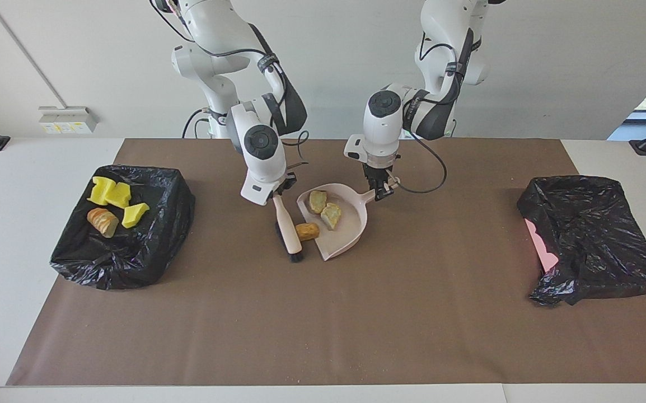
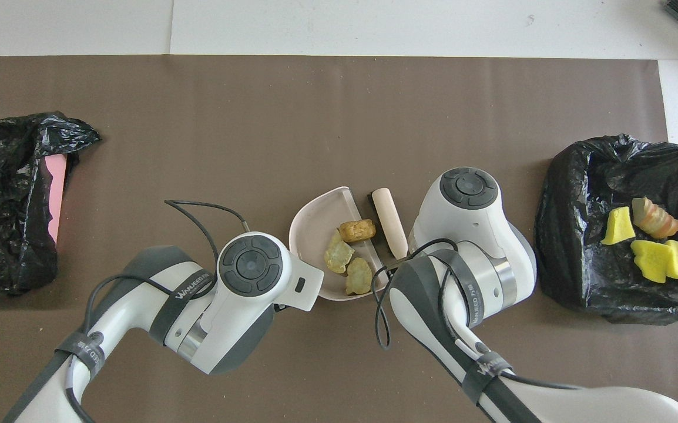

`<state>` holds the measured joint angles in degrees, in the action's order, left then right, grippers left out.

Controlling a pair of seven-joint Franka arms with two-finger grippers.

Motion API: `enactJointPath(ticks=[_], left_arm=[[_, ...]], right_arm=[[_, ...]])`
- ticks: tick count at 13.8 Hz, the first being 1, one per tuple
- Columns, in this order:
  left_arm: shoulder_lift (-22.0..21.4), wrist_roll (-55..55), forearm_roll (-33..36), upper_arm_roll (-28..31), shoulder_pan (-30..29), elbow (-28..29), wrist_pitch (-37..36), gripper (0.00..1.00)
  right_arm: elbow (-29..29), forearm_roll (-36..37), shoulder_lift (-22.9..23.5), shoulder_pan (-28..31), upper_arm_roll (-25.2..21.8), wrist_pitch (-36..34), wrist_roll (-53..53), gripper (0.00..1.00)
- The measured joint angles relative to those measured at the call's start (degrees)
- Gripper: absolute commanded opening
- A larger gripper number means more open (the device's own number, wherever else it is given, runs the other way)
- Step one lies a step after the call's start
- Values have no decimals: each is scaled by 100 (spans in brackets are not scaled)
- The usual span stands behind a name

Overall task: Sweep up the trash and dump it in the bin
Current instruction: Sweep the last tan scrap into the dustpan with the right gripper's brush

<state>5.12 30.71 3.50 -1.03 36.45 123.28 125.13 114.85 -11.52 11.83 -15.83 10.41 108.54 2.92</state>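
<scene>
A pale pink dustpan (image 1: pixel 345 235) lies on the brown mat in the middle of the table. Three tan trash chunks sit in it: two (image 1: pixel 317 201) (image 1: pixel 331 215) well inside and one orange-brown chunk (image 1: pixel 307 230) at its open mouth. My left gripper (image 1: pixel 382 189) is shut on the dustpan's handle. My right gripper (image 1: pixel 279 193) is shut on a brush (image 1: pixel 288 226), whose black bristles rest on the mat beside the orange-brown chunk. In the overhead view the dustpan (image 2: pixel 315 223) and brush (image 2: pixel 390 222) show; both grippers are hidden under their wrists.
A black-bagged bin (image 1: pixel 149 246) at the right arm's end holds three yellow pieces (image 1: pixel 117 196) and a bread chunk (image 1: pixel 103 221). A second black-bagged bin (image 1: pixel 591 235) with a pink wall showing stands at the left arm's end. Fine crumbs speckle the mat.
</scene>
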Motion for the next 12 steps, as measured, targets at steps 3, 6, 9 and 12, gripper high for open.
enactJointPath(ticks=[3,6,9,12], left_arm=[[-1,-2,0,2,-8,0,0,0],[-1,50,0,10,-121,0,1,0],[-1,411,0,18,-341,-14,11,0],[-48,961,23,36,-703,-137,10,0]], right_arm=[[-5,-499,-29,-248,7,5,7,0],[-14,-185,-109,-253,-3,4,441,0],[-39,109,-511,-248,-12,-210,1548,0],[-12,173,-1049,-292,2,-721,2281,0]])
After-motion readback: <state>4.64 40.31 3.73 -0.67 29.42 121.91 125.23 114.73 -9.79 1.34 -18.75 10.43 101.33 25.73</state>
